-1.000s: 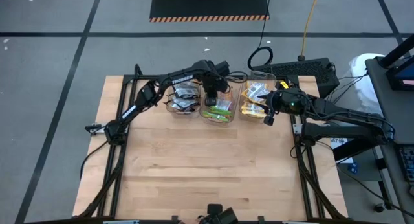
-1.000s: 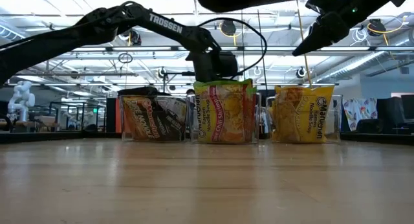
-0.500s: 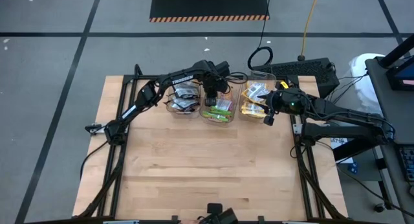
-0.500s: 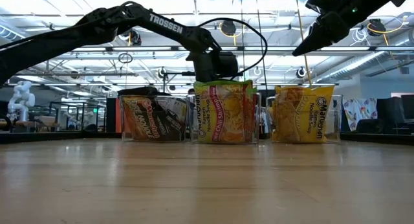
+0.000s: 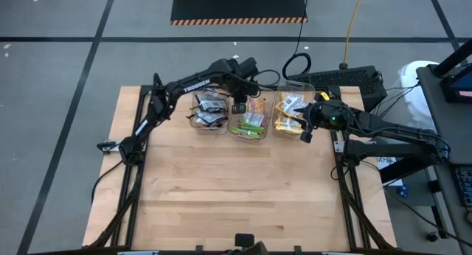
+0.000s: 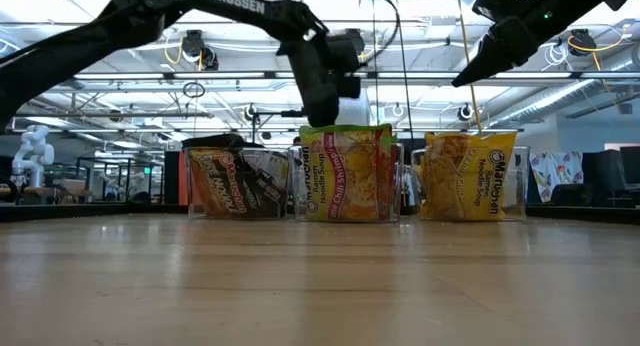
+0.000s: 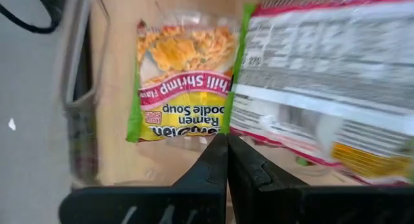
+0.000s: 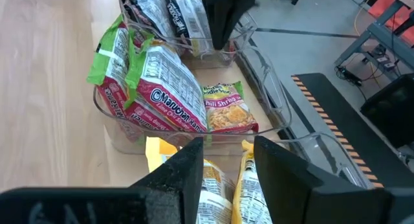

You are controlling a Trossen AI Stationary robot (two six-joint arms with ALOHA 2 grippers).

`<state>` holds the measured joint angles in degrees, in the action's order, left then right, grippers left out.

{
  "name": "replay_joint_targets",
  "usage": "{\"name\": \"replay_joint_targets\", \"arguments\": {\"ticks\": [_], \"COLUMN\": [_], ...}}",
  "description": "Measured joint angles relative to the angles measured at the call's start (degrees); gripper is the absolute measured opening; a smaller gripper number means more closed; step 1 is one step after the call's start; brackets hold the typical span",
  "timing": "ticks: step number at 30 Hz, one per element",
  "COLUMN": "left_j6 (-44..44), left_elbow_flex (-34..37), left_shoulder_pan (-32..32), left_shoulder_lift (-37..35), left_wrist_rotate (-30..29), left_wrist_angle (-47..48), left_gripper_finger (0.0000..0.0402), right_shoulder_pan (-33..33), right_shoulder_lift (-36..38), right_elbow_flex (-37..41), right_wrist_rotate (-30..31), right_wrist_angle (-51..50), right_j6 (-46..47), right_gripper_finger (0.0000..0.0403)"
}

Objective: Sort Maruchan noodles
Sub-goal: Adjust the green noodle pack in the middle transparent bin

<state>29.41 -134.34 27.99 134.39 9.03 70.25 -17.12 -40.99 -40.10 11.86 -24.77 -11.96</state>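
Three clear bins (image 5: 247, 135) of sorted noodle packets (image 5: 249, 123); left end effector (image 5: 240, 107) closed, empty; right end effector (image 5: 304, 131) open.

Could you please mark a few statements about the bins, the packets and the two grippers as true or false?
1. Three clear bins stand in a row at the far edge of the table. True.
2. The middle bin holds the yellow packets. False: it holds green packets; the yellow packets fill the bin on the right arm's side.
3. The left gripper is shut and holds nothing. True: its fingers meet, empty, above the middle bin.
4. The right gripper grips a yellow packet. False: it is open and empty, above the yellow bin.
5. Loose packets lie on the open table. False: every packet in view sits in a bin, the black packets in the third.
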Motion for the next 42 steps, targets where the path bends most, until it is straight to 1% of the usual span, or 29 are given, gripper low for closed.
{"name": "replay_joint_targets", "arguments": {"ticks": [6,10,14,16,19,22,26,31,34,37,42], "left_j6": [-4.0,-4.2,-4.2,-3.4,-1.9,-0.5,0.1,0.8,3.2,4.1,5.0], "left_elbow_flex": [0.0,0.0,0.0,0.0,0.0,0.0,0.0,0.0,0.0,1.6,5.7], "left_shoulder_pan": [-0.3,-0.4,-0.4,-0.3,-0.3,-0.4,-0.4,0.0,0.3,0.7,1.5], "left_shoulder_lift": [-2.4,-4.6,-6.4,-7.8,-10.5,-12.7,-15.9,-18.8,-20.3,-22.7,-26.0], "left_wrist_rotate": [0.6,4.8,10.5,12.9,15.4,15.6,16.5,17.0,19.7,23.2,23.4], "left_wrist_angle": [1.4,5.1,9.3,11.3,13.0,13.9,14.1,16.9,20.3,19.8,18.8], "left_gripper_finger": [0.0006,0.0003,0.0006,0.0009,0.0009,0.0010,0.0011,0.0011,0.0012,0.0012,0.0012], "right_shoulder_pan": [0.0,0.0,0.0,0.0,0.0,0.0,0.0,0.0,0.0,0.0,0.0], "right_shoulder_lift": [0.0,0.0,1.2,2.4,5.1,8.3,12.5,17.1,19.4,20.9,21.8], "right_elbow_flex": [0.0,0.0,0.0,0.0,0.0,0.0,0.0,0.0,0.0,0.0,0.0], "right_wrist_rotate": [0.0,-0.1,-0.1,-0.2,-2.6,-4.4,-4.5,-4.6,-4.5,-4.5,-4.5], "right_wrist_angle": [0.0,0.0,0.1,0.1,0.1,0.1,-0.5,-4.4,-6.5,-8.2,-8.5], "right_j6": [2.7,5.8,6.2,6.8,7.3,8.5,10.8,10.9,11.7,13.0,13.0], "right_gripper_finger": [0.0132,0.0132,0.0132,0.0132,0.0132,0.0132,0.0132,0.0132,0.0132,0.0132,0.0132]}}
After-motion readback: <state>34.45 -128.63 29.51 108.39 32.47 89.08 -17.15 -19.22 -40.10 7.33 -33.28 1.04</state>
